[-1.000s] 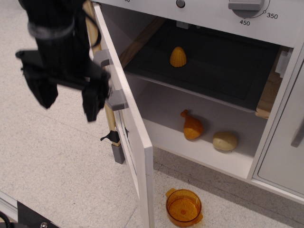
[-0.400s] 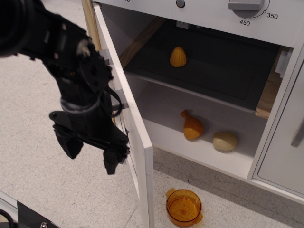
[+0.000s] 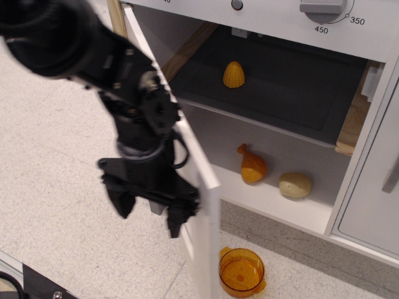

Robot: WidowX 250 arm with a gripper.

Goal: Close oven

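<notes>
So the gripper (image 3: 153, 212) is hanging low at the outer face of the oven door (image 3: 198, 168), fingers pointing down and spread apart with nothing between them. It isn't grabbing the handle; the hand and wrist look pressed against the door's outside, though the arm hides the actual contact spot, so that can't be confirmed.

The oven (image 3: 280, 99) sits upper right, white, with the dial panel along the top and the dark tray shelf (image 3: 280, 87) inside. The door is hinged on the left and stands partly swung out toward the camera, its free edge standing upright.

Judging by that, the step in hand is the push itself: the arm shoving the door from behind instead of pulling the handle. The next move probably calls for a sweep to the right and into the frame, following the door's arc so the fingers don't slide off the edge.

Room-wise: the floor to the left is open, plenty of space for the arm. The orange pot (image 3: 242, 271) sits on the floor just beside the door's bottom corner, so it could get clipped. Inside, the yellow piece (image 3: 234, 75) on the tray sits well back from the opening; the orange toy (image 3: 252, 166) and the potato-looking thing (image 3: 295, 185) sit near the front edge of the lower shelf.
</notes>
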